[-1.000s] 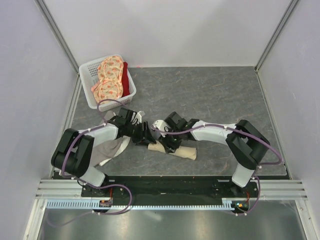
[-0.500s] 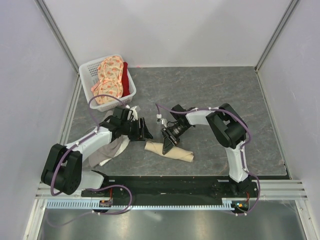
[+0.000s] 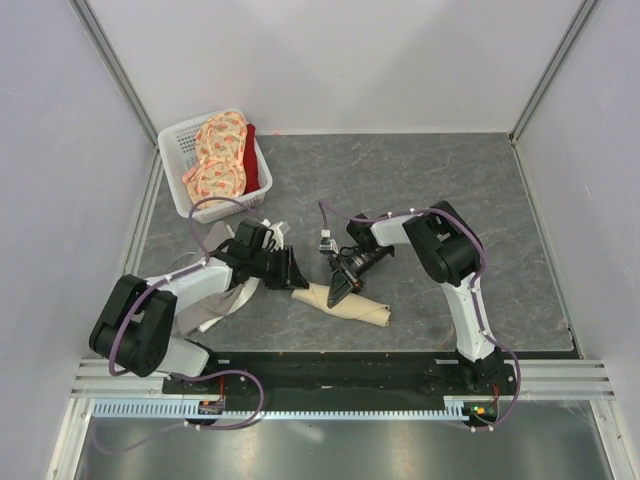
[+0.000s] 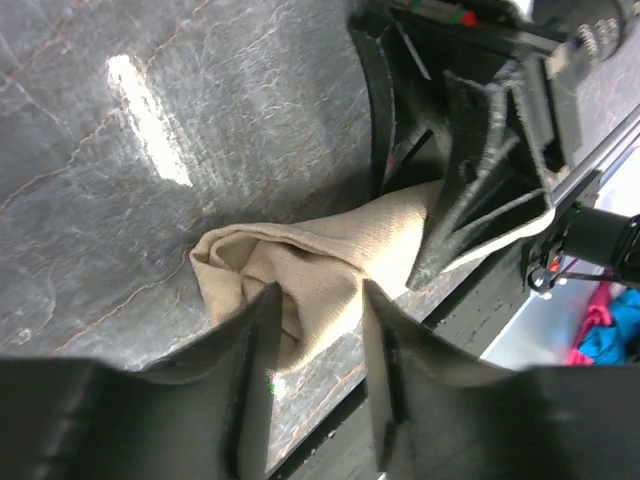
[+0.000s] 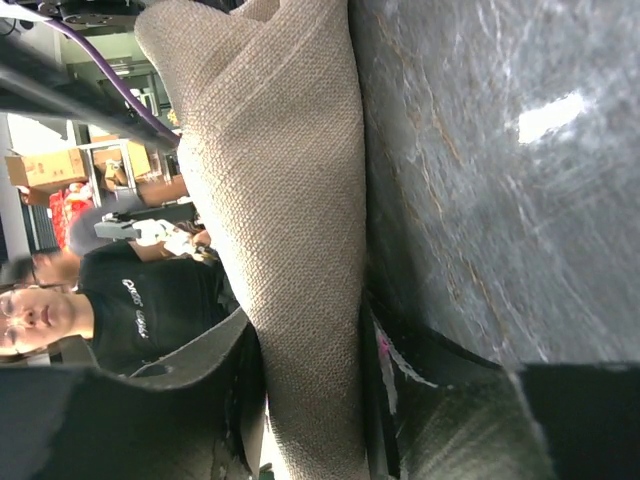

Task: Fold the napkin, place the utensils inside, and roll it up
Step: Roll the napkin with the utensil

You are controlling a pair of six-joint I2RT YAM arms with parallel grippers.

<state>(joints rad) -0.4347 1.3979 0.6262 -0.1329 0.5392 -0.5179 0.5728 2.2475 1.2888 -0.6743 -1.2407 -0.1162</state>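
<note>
The beige napkin [image 3: 345, 304] lies rolled into a tube on the dark table, near the front middle. My right gripper [image 3: 337, 293] is shut on the roll's middle; in the right wrist view the cloth [image 5: 290, 200] fills the gap between the fingers of that gripper [image 5: 310, 320]. My left gripper [image 3: 297, 272] is open at the roll's left end. In the left wrist view the crumpled end of the napkin [image 4: 300, 265] sits between the tips of that gripper [image 4: 318, 290], which is closing on it. The fork is hidden.
A white basket [image 3: 176, 165] with orange floral cloths [image 3: 220, 160] and a red cloth stands at the back left. A grey-and-white cloth [image 3: 222, 300] lies under my left arm. The table's front edge is just in front of the roll.
My left gripper stayed at the roll's left end. My right gripper kept hold of the roll and turned.
</note>
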